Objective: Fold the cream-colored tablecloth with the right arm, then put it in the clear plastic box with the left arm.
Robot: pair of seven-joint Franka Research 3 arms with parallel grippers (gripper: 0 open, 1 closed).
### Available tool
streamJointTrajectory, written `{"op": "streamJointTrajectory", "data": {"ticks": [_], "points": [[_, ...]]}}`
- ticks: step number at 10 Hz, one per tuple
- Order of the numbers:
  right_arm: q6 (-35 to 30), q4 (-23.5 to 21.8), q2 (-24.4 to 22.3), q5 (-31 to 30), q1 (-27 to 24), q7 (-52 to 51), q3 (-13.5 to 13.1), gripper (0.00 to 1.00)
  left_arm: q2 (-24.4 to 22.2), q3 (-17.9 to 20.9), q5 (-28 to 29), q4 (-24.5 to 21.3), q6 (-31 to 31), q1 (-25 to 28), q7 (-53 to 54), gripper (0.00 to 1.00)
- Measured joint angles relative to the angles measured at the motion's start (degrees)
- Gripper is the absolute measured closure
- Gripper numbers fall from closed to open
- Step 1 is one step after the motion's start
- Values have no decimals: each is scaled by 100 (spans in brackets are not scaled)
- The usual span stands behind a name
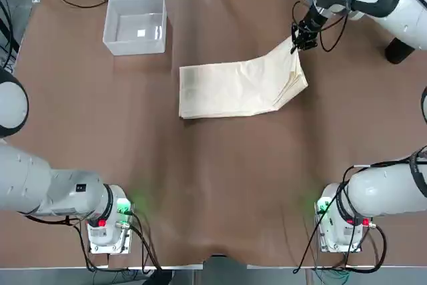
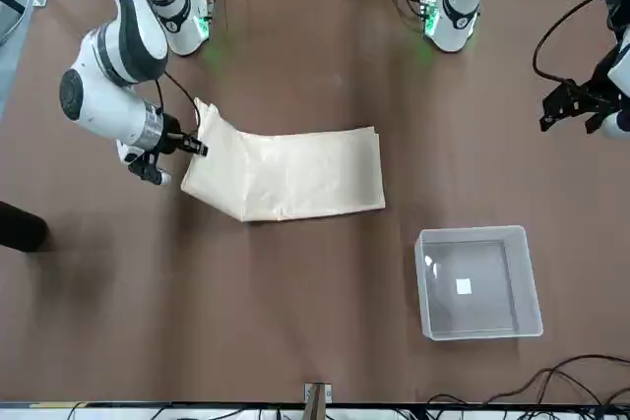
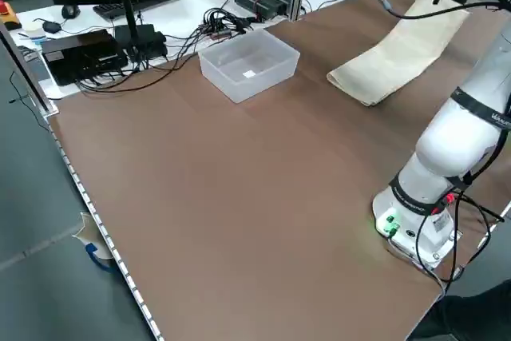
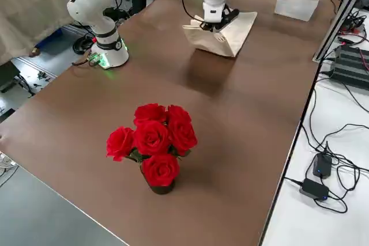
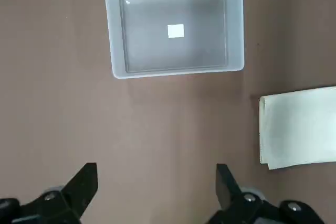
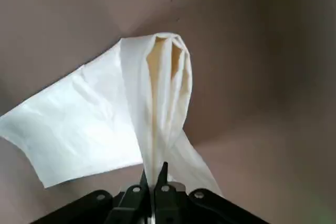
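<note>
Cream-colored tablecloth (image 1: 230, 88) lies mid-table, right end raised. Left of it, the box (image 1: 135, 26) leaves you open table between; your left gripper (image 5: 157, 182) stands wide, empty. Rightward, your right gripper (image 6: 154, 177) pinches the layered end: fold it inward low, edges aligned.

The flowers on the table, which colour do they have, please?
The flowers are bright red; this shows best in the right side view.

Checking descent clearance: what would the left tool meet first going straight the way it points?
Likely the brown tabletop: the left tool, open above the table, points down, clear box and cloth off its line. Height unclear.
</note>
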Motion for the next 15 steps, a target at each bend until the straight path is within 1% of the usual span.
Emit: {"op": "streamJointTrajectory", "data": {"ticks": [2,4,9,12,13,15], "points": [[-100,96,-69,-13,19,228,78,96,1,-2,0,0,0,-1,0,1],[-175,210,-97,-20,38,606,261,96,2,-1,0,0,0,0,0,1],[-206,439,-102,-52,63,1593,882,96,3,-3,0,0,0,-1,0,1],[-203,671,-103,-68,81,2184,1264,96,3,-4,0,0,0,-1,0,1],[-199,752,-103,-101,130,2395,1349,96,4,-5,0,0,0,-1,0,1],[-85,852,-80,-179,371,2793,1371,96,5,-5,0,0,0,-1,0,1]]}}
